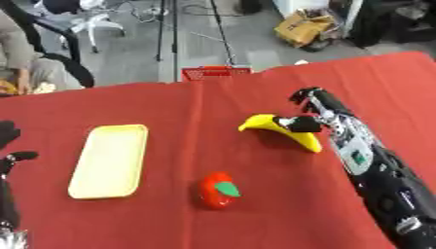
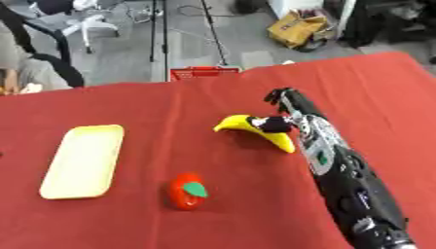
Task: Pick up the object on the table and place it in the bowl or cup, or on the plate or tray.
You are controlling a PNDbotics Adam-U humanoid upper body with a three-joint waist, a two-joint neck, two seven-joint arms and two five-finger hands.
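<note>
A yellow banana (image 1: 277, 126) lies on the red tablecloth, right of the middle. My right hand (image 1: 326, 111) reaches in from the lower right and hovers at the banana's right half. Its thumb (image 1: 302, 124) lies across the top of the fruit, while the fingers (image 1: 305, 95) stretch past it on the far side, not closed round it. A pale yellow rectangular tray (image 1: 109, 160) sits at the left. A red fruit with a green leaf (image 1: 219, 189) rests near the front middle. My left hand (image 1: 9, 133) stands open at the left edge, fingers pointing inward.
The red table (image 1: 170, 107) ends at its far edge, where a red wire basket (image 1: 215, 73) shows just behind it. Beyond are chairs, stands, a cardboard box and a seated person at the far left.
</note>
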